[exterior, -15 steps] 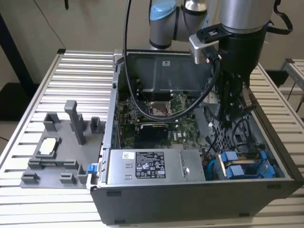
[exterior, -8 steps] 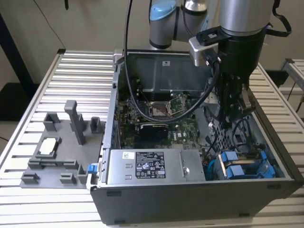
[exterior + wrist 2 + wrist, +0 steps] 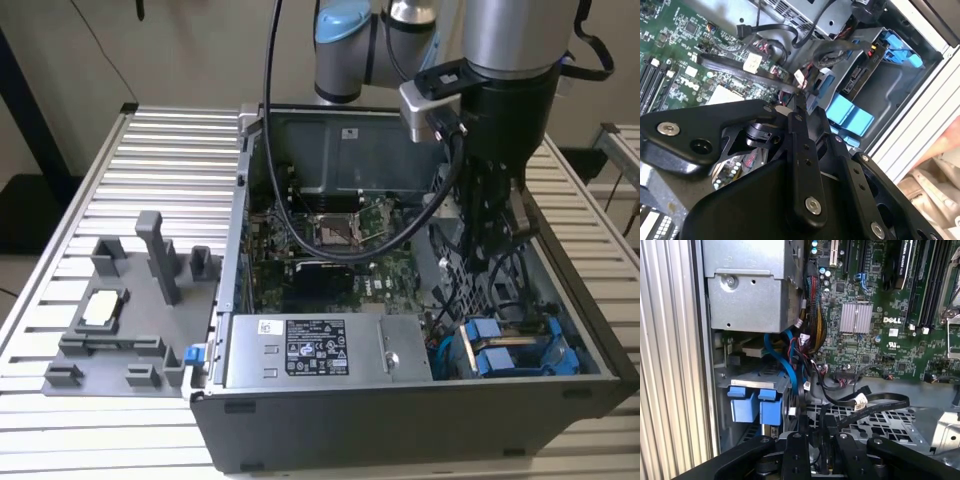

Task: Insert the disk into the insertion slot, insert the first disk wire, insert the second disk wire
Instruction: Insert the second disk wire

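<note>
From my station I see the black gripper hanging low inside the open dark-grey computer case, on the exterior view's right, under the silver robot arm. I cannot tell how wide it stands or whether it has hold of anything. In the second wrist view its tip ends in a knot of thin black wires and small white plugs, and I can't separate one from the other.

Near the tip, a flat black cable with a white plug lies across the perforated grey floor of the case. A flat blue cable and a bundle of red, yellow and black wires run past the grey sheet-metal power-supply box.

The disk, a grey drive clipped in a bright blue plastic carrier, sits inside the insertion slot, the rectangular bay of the grey sheet-metal drive cage. It is near the gripper, with its dark connector edge turned towards it. I cannot tell whether any wire is seated in that edge. A second blue-fronted carrier sits just beside it in the same cage.

Further out, the green motherboard covers the middle of the case. The case stands on a ribbed aluminium table. On the exterior view's left, a grey plastic fixture plate with upright blocks lies beside the case.
</note>
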`<state>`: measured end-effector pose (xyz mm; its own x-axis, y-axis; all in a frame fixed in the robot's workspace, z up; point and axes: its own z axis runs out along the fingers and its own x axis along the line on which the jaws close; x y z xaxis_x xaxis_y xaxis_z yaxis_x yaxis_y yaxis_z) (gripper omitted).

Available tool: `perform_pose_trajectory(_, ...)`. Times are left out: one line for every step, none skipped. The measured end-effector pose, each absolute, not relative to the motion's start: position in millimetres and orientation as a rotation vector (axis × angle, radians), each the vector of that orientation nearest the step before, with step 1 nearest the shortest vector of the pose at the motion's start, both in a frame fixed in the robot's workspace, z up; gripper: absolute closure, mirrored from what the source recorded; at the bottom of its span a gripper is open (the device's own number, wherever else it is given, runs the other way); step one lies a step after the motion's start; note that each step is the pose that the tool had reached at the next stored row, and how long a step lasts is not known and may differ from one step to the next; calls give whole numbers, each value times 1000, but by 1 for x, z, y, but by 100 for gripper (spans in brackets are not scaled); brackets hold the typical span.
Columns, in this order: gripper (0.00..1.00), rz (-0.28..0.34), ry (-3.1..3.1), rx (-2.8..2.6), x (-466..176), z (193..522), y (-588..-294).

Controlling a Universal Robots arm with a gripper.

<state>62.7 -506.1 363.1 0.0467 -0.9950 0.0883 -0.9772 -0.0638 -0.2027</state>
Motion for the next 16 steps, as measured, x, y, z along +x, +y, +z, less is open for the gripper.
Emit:
perform_pose_trajectory(73, -313, 2088, -2208, 63, 363, -506)
perform_pose_trajectory(73, -313, 2088, -2208, 63, 362, -506)
perform_pose_trajectory(73, -313, 2088, -2208, 63, 362, -506)
perform_pose_trajectory(73, -313, 2088, -2208, 63, 362, -506)
perform_pose_trajectory(73, -313, 2088, -2208, 63, 362, -506)
perform_pose_trajectory(73, -313, 2088, -2208, 63, 361, -506)
perform_pose_trajectory(73, -313, 2087, -2208, 63, 361, -506)
perform_pose_trajectory(73, -313, 2088, -2208, 63, 361, -506)
perform_pose_trajectory(73, -313, 2088, -2208, 63, 361, -506)
perform_pose_trajectory(73, -313, 2088, -2208, 63, 361, -506)
perform_pose_trajectory(76, -313, 2088, -2208, 63, 360, -506)
perform_pose_trajectory(76, -313, 2088, -2208, 63, 360, -506)
perform_pose_trajectory(76, -313, 2087, -2208, 63, 360, -506)
perform_pose_trajectory(82, -313, 2088, -2208, 63, 360, -506)
perform_pose_trajectory(82, -313, 2088, -2208, 63, 360, -506)
perform_pose_trajectory(82, -313, 2088, -2208, 63, 360, -506)
